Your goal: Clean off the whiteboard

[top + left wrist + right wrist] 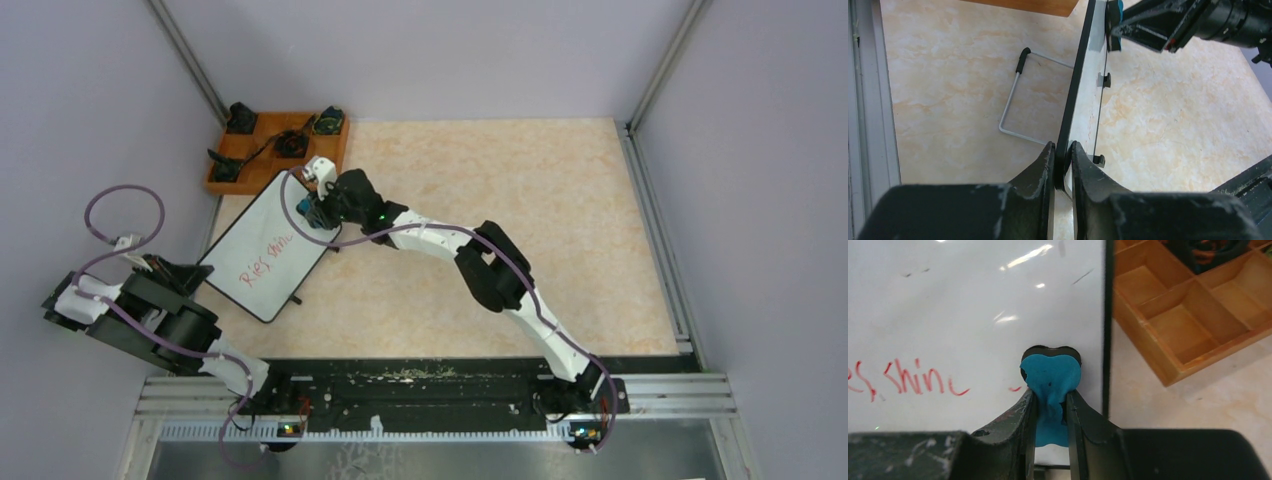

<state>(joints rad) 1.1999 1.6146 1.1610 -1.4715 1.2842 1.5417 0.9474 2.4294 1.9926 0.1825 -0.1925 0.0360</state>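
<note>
The whiteboard [268, 250] stands tilted at the table's left, with red handwriting on its face [913, 380]. My left gripper [1063, 162] is shut on the whiteboard's near black edge [1075, 85], one finger on each side. My right gripper [1050, 407] is shut on a blue eraser [1052, 377], whose dark pad presses the board's face near its right edge, just right of the red writing. In the top view the right gripper [318, 205] is at the board's far right corner. The eraser also shows at the top of the left wrist view [1114, 20].
An orange compartmented wooden tray [262, 122] with black items stands behind the board at the back left, also in the right wrist view [1193, 315]. A wire stand [1013, 105] lies on the table behind the board. Grey walls close in on the left.
</note>
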